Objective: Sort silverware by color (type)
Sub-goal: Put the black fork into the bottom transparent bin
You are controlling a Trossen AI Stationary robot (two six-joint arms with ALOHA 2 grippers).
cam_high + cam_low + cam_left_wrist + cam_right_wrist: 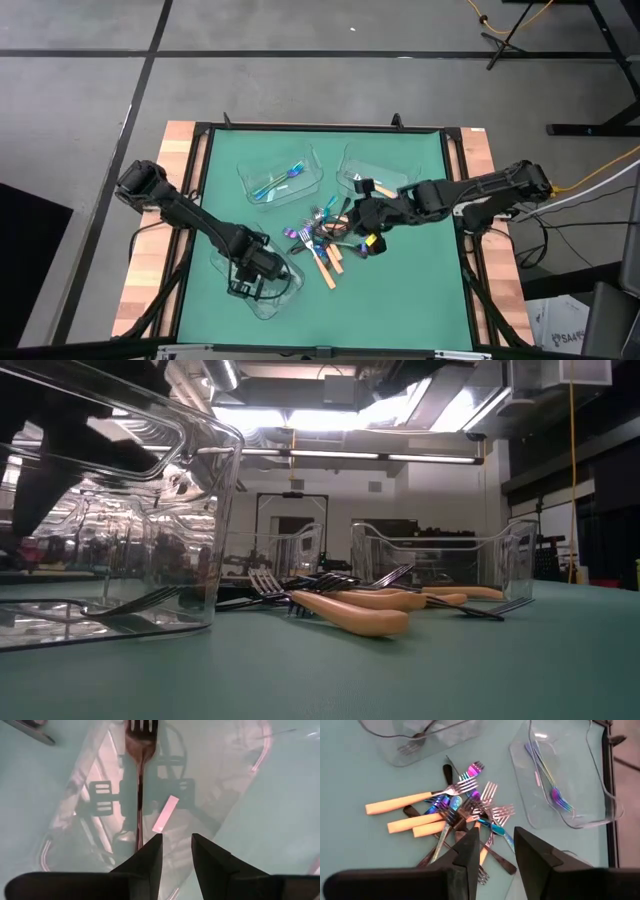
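I see the silverware [455, 815] heaped mid-mat: at least four forks with smooth orange handles [402, 802] and silver tines, several iridescent blue-purple ones, and a few dark ones. They cross over each other, so I can't give an exact count.

I count three clear plastic trays, rectangular with rounded corners. The far-left tray [280, 175] holds iridescent pieces [555, 795]; I make out two, possibly more. The near-left tray [262, 290] holds one dark fork [140, 780], lying flat on its glossy floor beside a small pale label. The far-right tray [375, 168] shows something orange and something dark at the rim near the arm, but I can't tell whether either is cutlery.

My left gripper [176, 845] hangs over the near-left tray, fingers parted with nothing between them, the dark fork lying just below and clear of them. My right gripper [492, 840] hovers over the heap, beside the far-right tray, its fingers apart and holding nothing.

Everything sits on a green mat [400, 290] framed in black, with bare wood planks along both sides.
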